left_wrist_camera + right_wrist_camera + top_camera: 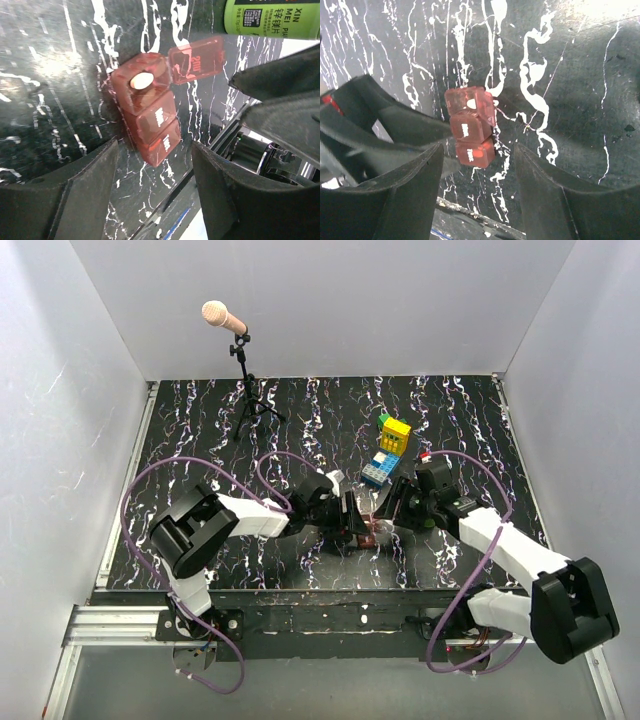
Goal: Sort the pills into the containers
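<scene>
The dark red-brown pill box [150,120] lies on the black marbled table near its front edge. It has three compartments. The far one is open, its flap lid [195,59] swung back, and a white pill [141,80] lies inside. The box also shows in the right wrist view [470,131] and the top view [368,533]. The green bottle [272,17] lies beyond the box, cut off by the frame edge. My left gripper [155,200] is open and empty, just short of the box. My right gripper [479,195] is open and empty, facing the box from the other side.
A yellow-and-blue toy brick stack [389,450] stands behind the grippers. A microphone on a tripod [243,370] stands at the back left. The table's front edge [470,215] runs close to the box. The two grippers [366,515] nearly meet over the box.
</scene>
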`<move>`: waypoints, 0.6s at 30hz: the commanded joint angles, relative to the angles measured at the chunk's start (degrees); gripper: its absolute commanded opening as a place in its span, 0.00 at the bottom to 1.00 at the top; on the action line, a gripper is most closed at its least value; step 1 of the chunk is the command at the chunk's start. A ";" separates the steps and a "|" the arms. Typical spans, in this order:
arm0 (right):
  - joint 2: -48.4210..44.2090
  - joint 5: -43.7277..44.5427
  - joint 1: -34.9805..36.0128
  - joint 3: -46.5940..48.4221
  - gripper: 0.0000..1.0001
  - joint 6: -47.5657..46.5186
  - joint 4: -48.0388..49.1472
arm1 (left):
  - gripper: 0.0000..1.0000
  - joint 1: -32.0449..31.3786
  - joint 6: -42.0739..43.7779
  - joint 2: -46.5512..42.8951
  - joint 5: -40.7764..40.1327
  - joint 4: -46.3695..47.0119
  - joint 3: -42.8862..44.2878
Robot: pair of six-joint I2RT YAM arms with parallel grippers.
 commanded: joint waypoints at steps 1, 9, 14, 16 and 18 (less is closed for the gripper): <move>3.05 -1.87 -1.17 3.07 0.62 -0.27 2.69 | 0.58 -2.61 -0.25 1.60 -4.16 -1.05 0.79; 8.85 -2.58 -1.52 5.01 0.53 -0.89 3.92 | 0.47 -3.23 -0.26 2.31 -6.71 -2.36 0.53; 10.97 -2.58 -2.13 5.36 0.52 -1.24 5.06 | 0.42 -3.23 1.33 2.31 -8.12 -5.17 1.40; 11.49 -2.93 -2.31 5.63 0.50 -1.41 5.59 | 0.38 -3.23 2.03 2.92 -8.03 -5.97 1.93; 11.85 -3.37 -2.31 5.80 0.49 -1.50 6.03 | 0.36 -3.23 2.29 3.63 -8.21 -6.67 2.37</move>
